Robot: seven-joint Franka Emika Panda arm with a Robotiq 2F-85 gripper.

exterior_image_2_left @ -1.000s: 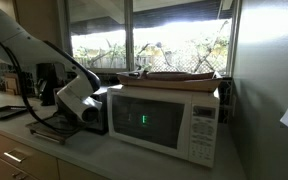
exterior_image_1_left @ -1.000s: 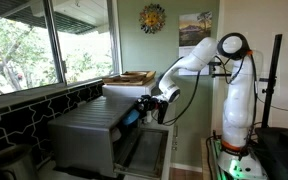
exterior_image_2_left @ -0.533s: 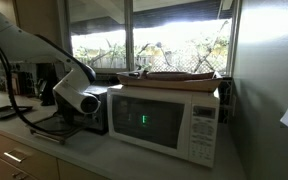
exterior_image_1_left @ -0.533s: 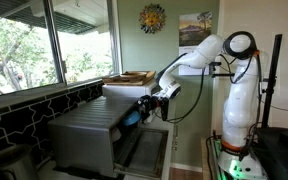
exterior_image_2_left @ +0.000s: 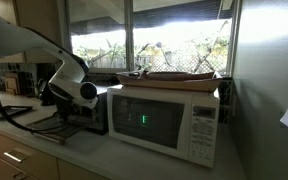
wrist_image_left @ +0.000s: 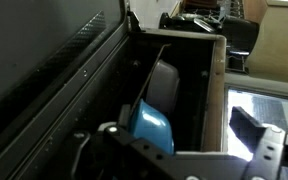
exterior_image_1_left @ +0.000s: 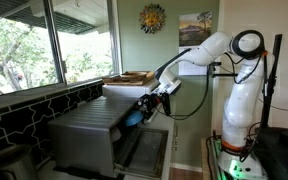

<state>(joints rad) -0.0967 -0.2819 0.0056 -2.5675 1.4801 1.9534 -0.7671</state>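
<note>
My gripper [wrist_image_left: 184,135] is open at the mouth of a dark toaster oven [exterior_image_1_left: 84,135] whose door hangs down. In the wrist view a blue cup-like object [wrist_image_left: 150,126] sits in the oven cavity right by one finger, with a grey rounded thing [wrist_image_left: 164,82] behind it. The other finger [wrist_image_left: 258,132] stands well apart from it. The blue object [exterior_image_1_left: 134,115] and the gripper [exterior_image_1_left: 149,105] also show in an exterior view. From the opposite side, the wrist [exterior_image_2_left: 76,93] hides the oven front. I cannot tell if a finger touches the blue object.
A white microwave [exterior_image_2_left: 164,120] stands beside the oven on the counter [exterior_image_2_left: 94,155], with a wooden tray [exterior_image_2_left: 179,75] on top. Windows run behind. The open oven door [exterior_image_1_left: 144,150] juts out below the gripper. A black stand [exterior_image_1_left: 274,80] is near the robot base.
The gripper has hardly moved from its place, but the wrist has turned. The blue object stays about where it was.
</note>
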